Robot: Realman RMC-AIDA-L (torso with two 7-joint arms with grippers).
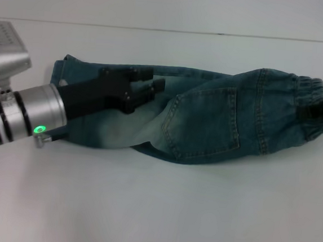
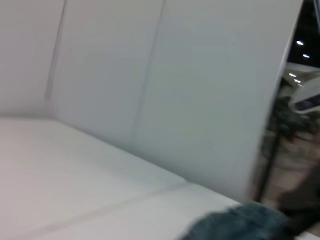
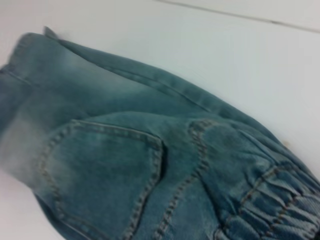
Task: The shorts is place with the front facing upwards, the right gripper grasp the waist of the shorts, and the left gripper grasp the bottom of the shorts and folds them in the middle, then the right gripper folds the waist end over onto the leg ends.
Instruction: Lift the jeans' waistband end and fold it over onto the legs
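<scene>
The shorts lie folded lengthwise across the table, patch pocket up. The ruffled waist is at the right and the leg ends at the left. My left gripper hovers over the left half of the denim, fingers apart, holding nothing. Its wrist view catches only a corner of the shorts. My right gripper comes in from the right edge and pinches the waistband. The right wrist view shows the pocket of the shorts and the gathered waist close up, with no fingers visible.
The white table stretches in front of and behind the shorts. A pale wall stands behind the table's far edge.
</scene>
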